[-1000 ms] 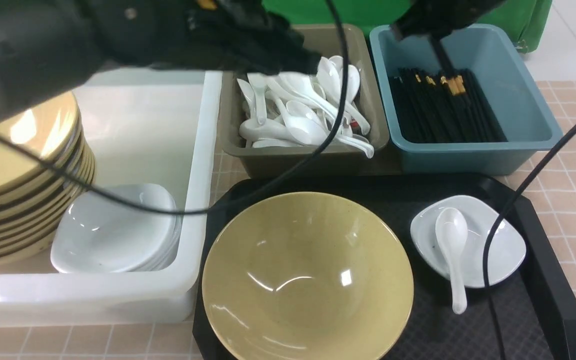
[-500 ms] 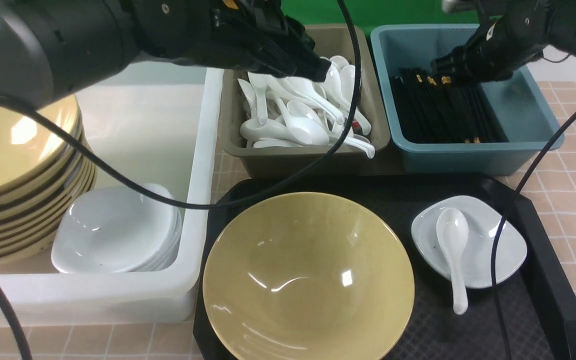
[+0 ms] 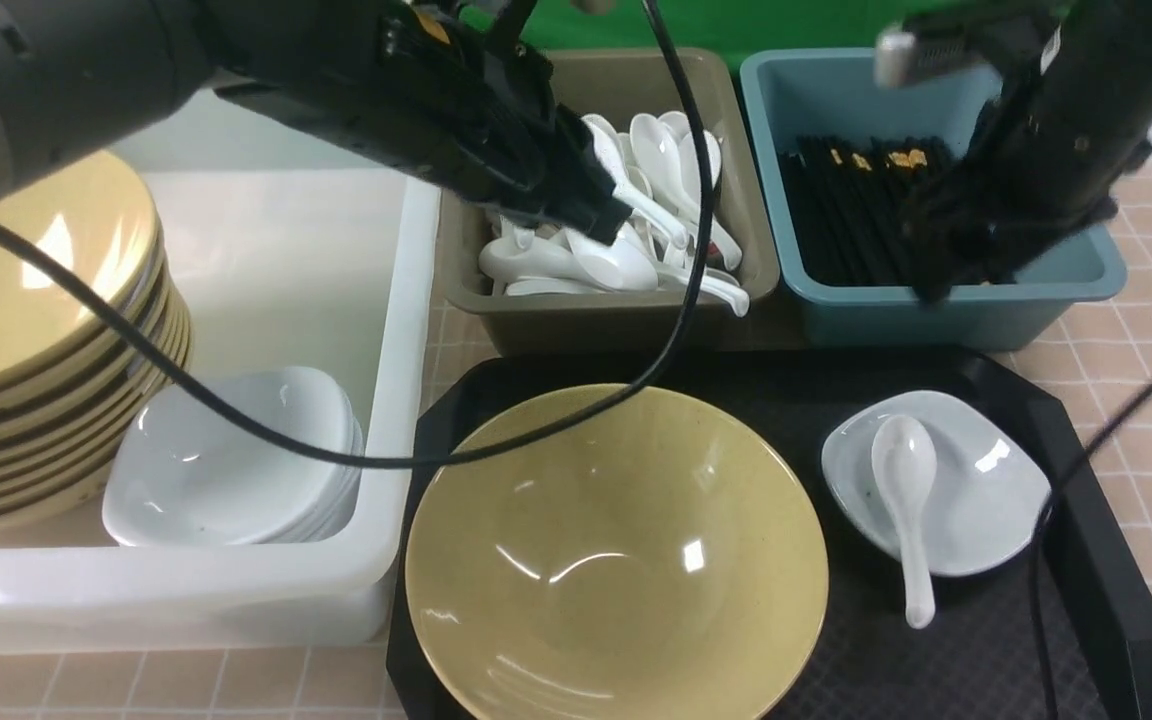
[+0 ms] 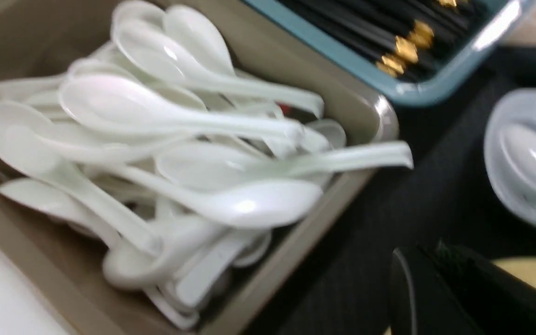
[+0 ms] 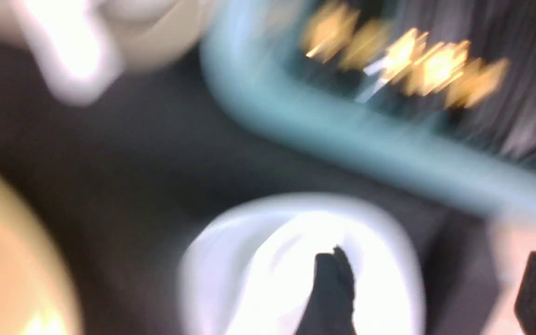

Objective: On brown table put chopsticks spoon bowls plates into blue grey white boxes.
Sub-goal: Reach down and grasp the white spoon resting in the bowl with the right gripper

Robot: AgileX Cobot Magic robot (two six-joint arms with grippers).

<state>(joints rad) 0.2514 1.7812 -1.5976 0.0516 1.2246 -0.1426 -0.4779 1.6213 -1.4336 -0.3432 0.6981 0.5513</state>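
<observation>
Fingers of right gripper [image 5: 435, 279] apart, empty, hovering over front rim of teal-blue box [image 3: 1036, 295], just behind the black textured tray [image 3: 1106, 570]. Behind tray too, left gripper [image 3: 604, 212] above spoon pile [image 3: 576, 265] in grey box [image 3: 576, 325]; shut, empty. Glossy white spoon [image 3: 904, 480] lies in squarish white plate [image 3: 996, 490] on tray's right side, in front of right gripper; deep mustard bowl [image 3: 616, 550] on tray's left.
</observation>
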